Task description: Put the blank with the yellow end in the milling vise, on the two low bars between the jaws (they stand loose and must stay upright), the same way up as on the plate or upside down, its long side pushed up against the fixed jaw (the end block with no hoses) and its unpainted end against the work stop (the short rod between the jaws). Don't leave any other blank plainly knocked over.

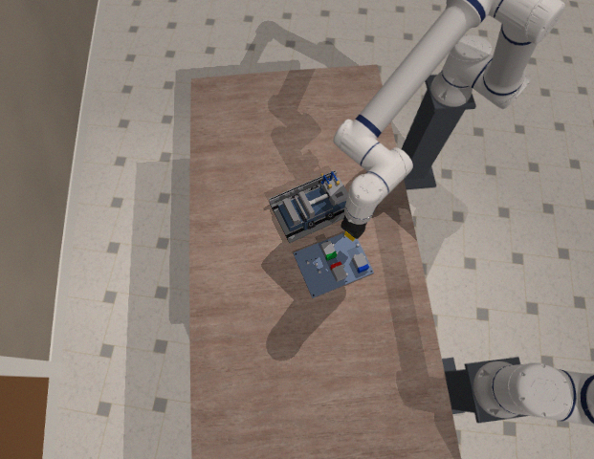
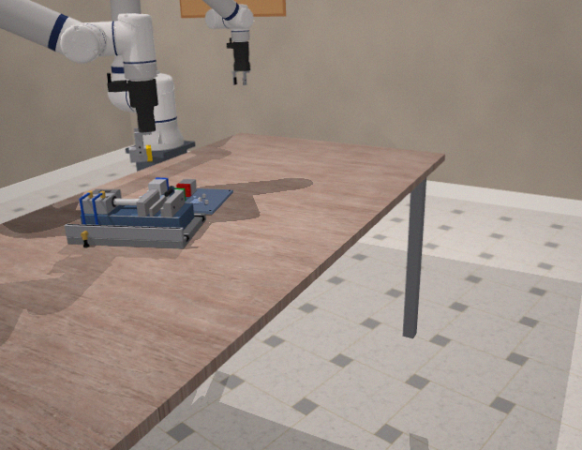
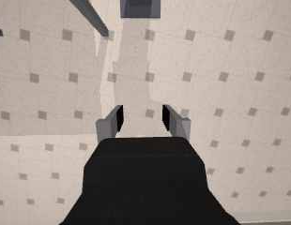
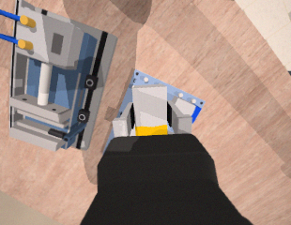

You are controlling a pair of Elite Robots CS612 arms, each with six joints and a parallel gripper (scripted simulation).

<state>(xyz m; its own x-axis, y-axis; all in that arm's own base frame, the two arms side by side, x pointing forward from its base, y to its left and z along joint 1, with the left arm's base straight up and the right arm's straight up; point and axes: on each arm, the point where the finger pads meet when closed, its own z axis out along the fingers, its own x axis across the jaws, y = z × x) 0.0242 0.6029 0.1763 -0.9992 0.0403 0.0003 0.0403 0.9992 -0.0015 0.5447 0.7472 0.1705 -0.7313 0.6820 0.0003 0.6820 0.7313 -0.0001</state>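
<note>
1. Right gripper [image 1: 353, 231] [image 2: 140, 154] [image 4: 151, 114] holds the yellow-ended block [image 1: 349, 236] [image 2: 148, 153] [image 4: 150, 105] between its fingers, above the counter [image 1: 267, 395] [image 2: 281, 203] [image 4: 230, 164], raised clear of the plate and vise. In the top view, it hangs nearer the counter's right edge than its left.

2. Left gripper [image 2: 240, 81] [image 3: 143, 117] stands wide with nothing between its fingers; its wrist view shows floor tiles beyond the counter's edges.

3. A metal vise [image 1: 301, 233] [image 2: 126, 234] [image 4: 103, 77] sits inward from the counter's right edge, well apart from the upper corners in the top view. Blue hoses [image 1: 331, 178] [image 2: 82, 208] [image 4: 7, 14] mark one end; the fixed jaw [image 1: 290, 211] [image 2: 172, 203] [image 4: 35, 136] stands at the other. The yellow-ended block is outside the vise.

4. Just beside it, between the counter's two long edges, lies a blue plate [image 1: 319, 286] [image 2: 217, 198] [image 4: 172, 93]. It bears a green-ended block [image 1: 328, 247] [image 2: 180, 193], a red-ended block [image 1: 338, 271] [image 2: 187, 187] and a blue-ended block [image 1: 361, 262] [image 2: 158, 185] [image 4: 185, 107], the last closest to the counter's right edge from above.
</note>
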